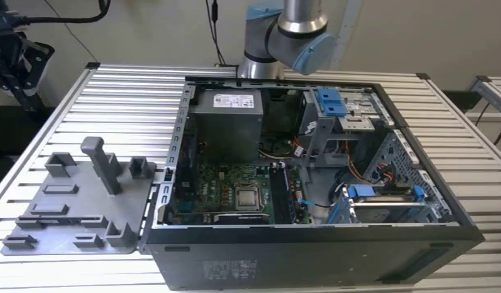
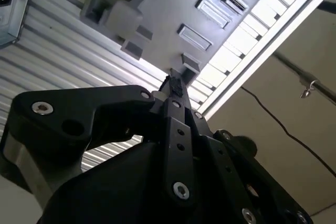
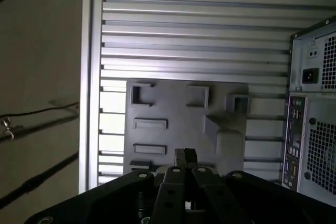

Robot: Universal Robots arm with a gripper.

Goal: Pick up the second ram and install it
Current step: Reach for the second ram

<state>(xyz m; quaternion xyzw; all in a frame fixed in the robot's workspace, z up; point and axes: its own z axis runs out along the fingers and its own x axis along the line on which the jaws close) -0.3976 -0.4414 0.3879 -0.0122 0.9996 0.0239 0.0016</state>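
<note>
while clear of the grey fixture plate [image 3: 178, 113], the pincer [image 3: 185, 156] fully closed, tip to tip, empty

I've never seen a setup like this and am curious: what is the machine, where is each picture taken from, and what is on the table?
It is one robot arm with a gripper. The exterior view looks from off the arm at a slatted table bearing an open computer case and a grey tray. Both wrist views come from cameras on the arm, looking past the gripper at that tray. Its fingers are shut, with nothing seen between them.
</note>
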